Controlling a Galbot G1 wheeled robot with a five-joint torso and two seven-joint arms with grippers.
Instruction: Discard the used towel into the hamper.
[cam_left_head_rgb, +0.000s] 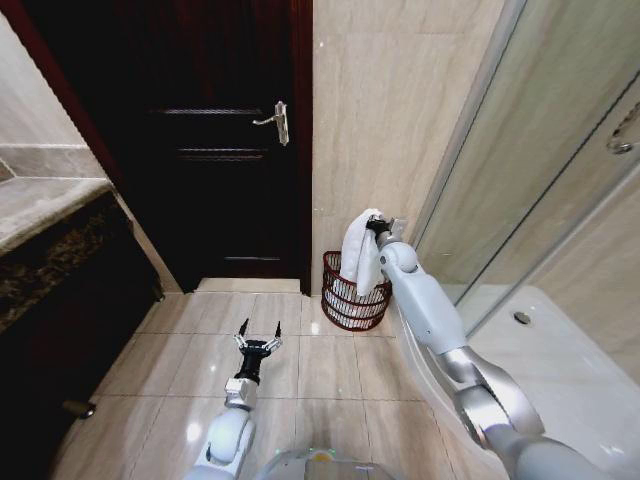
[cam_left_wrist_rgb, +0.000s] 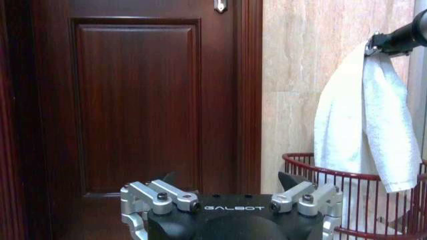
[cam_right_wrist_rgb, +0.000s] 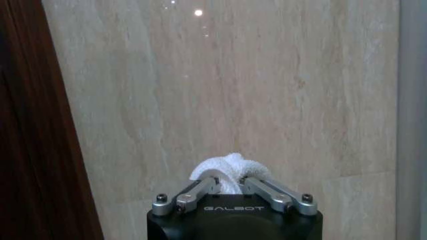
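- The right gripper (cam_left_head_rgb: 373, 226) is clenched on the top fold of a white towel (cam_left_head_rgb: 358, 255); in the right wrist view its two silver fingers (cam_right_wrist_rgb: 193, 192) converge on a bunched knot of the cloth (cam_right_wrist_rgb: 229, 168), and the black body below them reads "GALBOT" in white letters.
- The towel hangs in two long folds from that grip; its lower end dips inside the rim of the hamper (cam_left_head_rgb: 352, 296), as the left wrist view shows, with the cloth (cam_left_wrist_rgb: 363, 125) crossing in front of the red wire rim (cam_left_wrist_rgb: 303, 161).
- The hamper stands on the tiled floor (cam_left_head_rgb: 330, 370) against the beige stone wall (cam_left_head_rgb: 385, 110), just beside the dark wooden door (cam_left_head_rgb: 215, 140) and close to the glass shower screen (cam_left_head_rgb: 520, 150); the right arm reaches along the curved shower edge, with little room between wall, screen and basket.
- The left gripper (cam_left_head_rgb: 258, 338) hangs low over open floor, well apart from the hamper, its fingers spread and holding nothing; its body also bears "GALBOT" (cam_left_wrist_rgb: 233, 207).
- To the robot's left a stone-topped counter (cam_left_head_rgb: 45, 205) bounds the floor; the stretch of tiles between it and the hamper lies open; the door's silver lever handle (cam_left_head_rgb: 275, 120) sits high on the door's wall side.
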